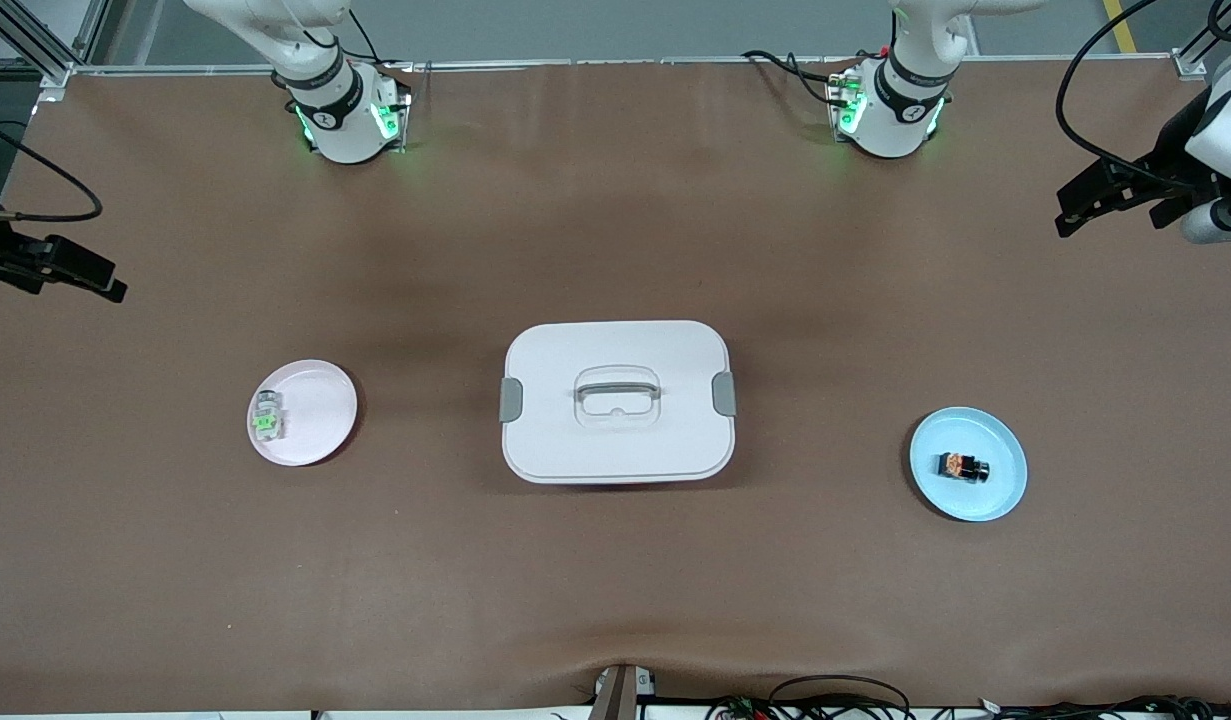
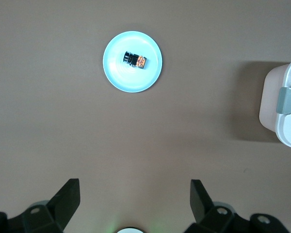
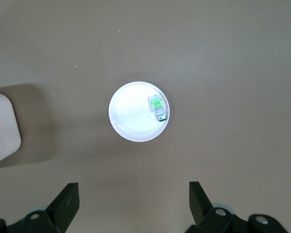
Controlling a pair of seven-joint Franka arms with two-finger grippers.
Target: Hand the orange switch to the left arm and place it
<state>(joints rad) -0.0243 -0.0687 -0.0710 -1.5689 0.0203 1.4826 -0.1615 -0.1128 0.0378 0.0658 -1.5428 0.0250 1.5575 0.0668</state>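
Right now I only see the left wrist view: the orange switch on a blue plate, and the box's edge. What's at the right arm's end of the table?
Observer: A pink plate lies there, with the box between it and the blue plate.
Operator: Anything on it?
Observer: A clear block with a green centre, near the plate's rim.
Operator: And the other arm?
Observer: The right gripper hangs over bare table, jaws open, holding nothing.

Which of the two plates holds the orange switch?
The blue plate toward the left arm's end holds the orange switch; the pink plate holds a green-centred block.
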